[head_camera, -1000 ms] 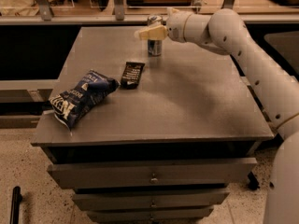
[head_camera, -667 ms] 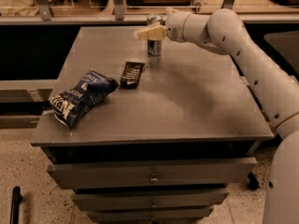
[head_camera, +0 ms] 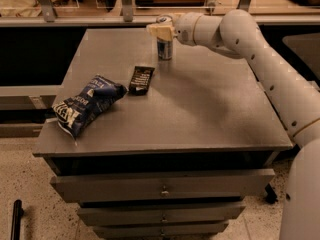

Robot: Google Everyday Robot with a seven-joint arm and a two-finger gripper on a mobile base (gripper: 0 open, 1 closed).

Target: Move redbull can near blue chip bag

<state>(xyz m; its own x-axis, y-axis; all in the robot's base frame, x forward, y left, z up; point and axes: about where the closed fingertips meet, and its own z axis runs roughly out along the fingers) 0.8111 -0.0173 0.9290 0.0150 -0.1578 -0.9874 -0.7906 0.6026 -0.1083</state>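
Observation:
The redbull can [head_camera: 164, 49] stands upright on the grey table [head_camera: 200, 114] near its far edge. My gripper [head_camera: 161, 30] reaches in from the right and is closing around the can's upper part, with a cream finger [head_camera: 159, 30] across its front. The blue chip bag [head_camera: 86, 104] lies wrinkled at the table's left front, well apart from the can.
A flat dark rectangular wrapper [head_camera: 141, 80] lies between the can and the bag. My white arm [head_camera: 260, 59] spans the table's right back side. Drawers [head_camera: 160, 189] sit below the tabletop. A ledge with metal posts [head_camera: 125, 4] runs behind the table.

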